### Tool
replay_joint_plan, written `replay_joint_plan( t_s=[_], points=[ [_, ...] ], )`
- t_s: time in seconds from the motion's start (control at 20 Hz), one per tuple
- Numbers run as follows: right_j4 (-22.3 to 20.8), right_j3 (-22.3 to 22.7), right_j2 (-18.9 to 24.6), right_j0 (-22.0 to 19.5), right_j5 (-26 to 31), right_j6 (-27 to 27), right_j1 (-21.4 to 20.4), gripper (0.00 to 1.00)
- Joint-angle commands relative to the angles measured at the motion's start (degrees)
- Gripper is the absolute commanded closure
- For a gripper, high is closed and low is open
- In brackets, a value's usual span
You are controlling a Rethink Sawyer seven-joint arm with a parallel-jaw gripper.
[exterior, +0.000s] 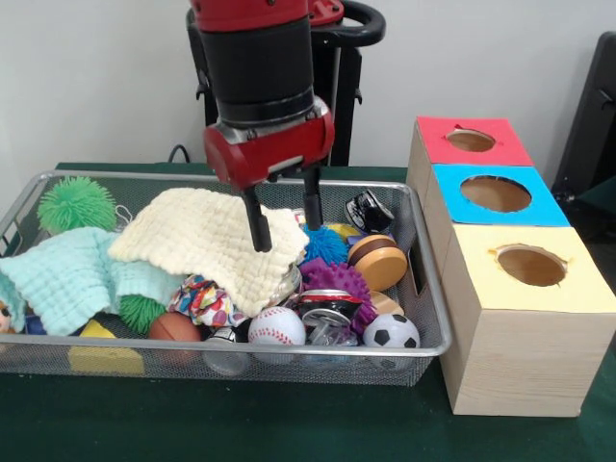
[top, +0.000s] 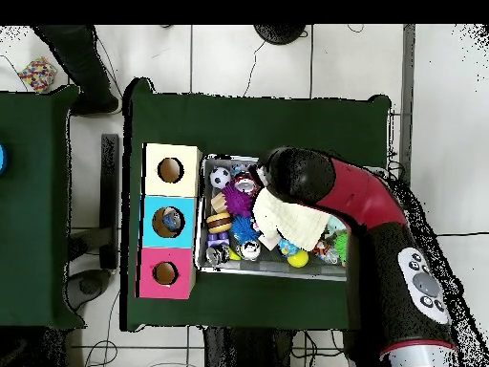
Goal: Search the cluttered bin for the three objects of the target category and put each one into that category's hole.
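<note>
And here's the gripper (exterior: 286,223) hanging over the wire bin (exterior: 428,289), fingers (exterior: 257,226) spread apart with nothing between them, both tips clear of the cream cloth (exterior: 207,241) draped over the clutter. A mint cloth (exterior: 63,279) lies beside it. Along the bin's front: a baseball (exterior: 276,327), a soccer ball (exterior: 391,332), a small basketball. A green spiky ball (exterior: 77,202) sits in the far corner. On the bench (exterior: 289,428) beside the bin stand red (exterior: 472,141), blue (exterior: 496,193) and yellow (exterior: 531,266) holed boxes.
</note>
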Motion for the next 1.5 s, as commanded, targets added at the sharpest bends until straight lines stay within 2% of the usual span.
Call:
replay_joint_plan(
  t_s=[0.05, 0.3, 0.55, 0.9, 1.05, 1.25, 1.4, 1.5],
  points=[
    [6.66, 6.9, -1.41, 0.46, -2.98, 22.41, -0.76, 0.0],
    [8.99, 10.0, -0.9, 0.23, -5.36, 23.49, -1.42, 0.0],
    [12.19, 9.63, -6.9, 3.69, -5.13, 32.46, -0.28, 0.0],
    [12.33, 9.01, -11.48, 6.84, -5.24, 35.74, -0.14, 0.0],
    [12.54, 10.17, -11.1, 6.98, -5.44, 35.65, -0.93, 0.0],
    [11.74, 10.88, -13.09, 8.74, -5.52, 37.97, -1.49, 0.0],
    [11.26, 13.65, -10.59, 7.56, -7.56, 35.54, -2.04, 0.0],
    [12.07, 15.08, -9.2, 7.21, -9.45, 36.11, -1.94, 0.0]
  ],
)
